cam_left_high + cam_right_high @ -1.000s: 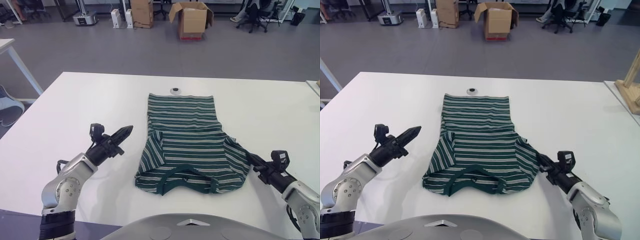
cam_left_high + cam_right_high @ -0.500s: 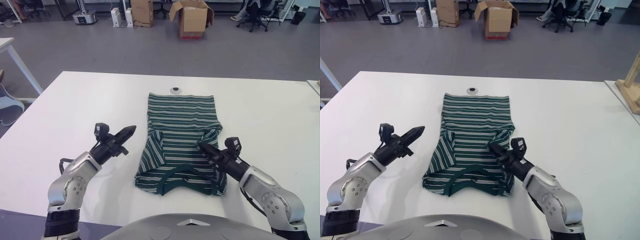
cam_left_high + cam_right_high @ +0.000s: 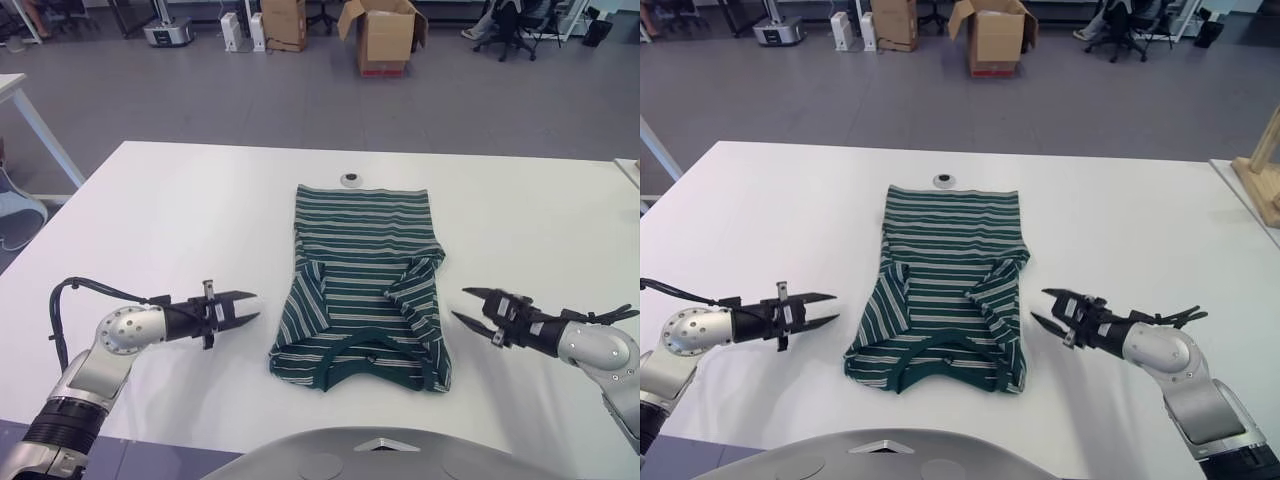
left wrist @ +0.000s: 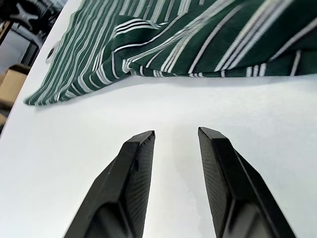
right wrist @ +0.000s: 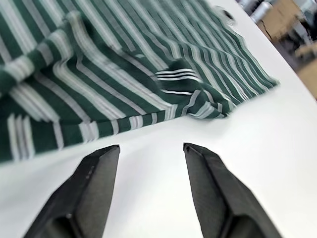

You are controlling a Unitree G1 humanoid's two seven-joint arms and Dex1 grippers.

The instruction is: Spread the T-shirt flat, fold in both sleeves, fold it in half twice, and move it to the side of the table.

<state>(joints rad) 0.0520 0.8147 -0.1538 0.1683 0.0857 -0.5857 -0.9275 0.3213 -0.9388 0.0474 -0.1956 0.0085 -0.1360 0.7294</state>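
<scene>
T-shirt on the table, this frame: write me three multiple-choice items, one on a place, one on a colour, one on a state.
1. Where does the small round object lie?
A) on the table just beyond the T-shirt's far hem
B) on the collar
C) at the near edge
2. What colour is the T-shirt?
A) plain red
B) dark green with white stripes
C) blue with dots
3. How is the right pincer?
A) shut on a sleeve
B) shut on the collar
C) open, holding nothing

Answers:
1 A, it sits on bare table past the hem.
2 B, the eye views show green cloth crossed by white stripes.
3 C, in the right wrist view its jaws stand apart, clear of the T-shirt.
</scene>
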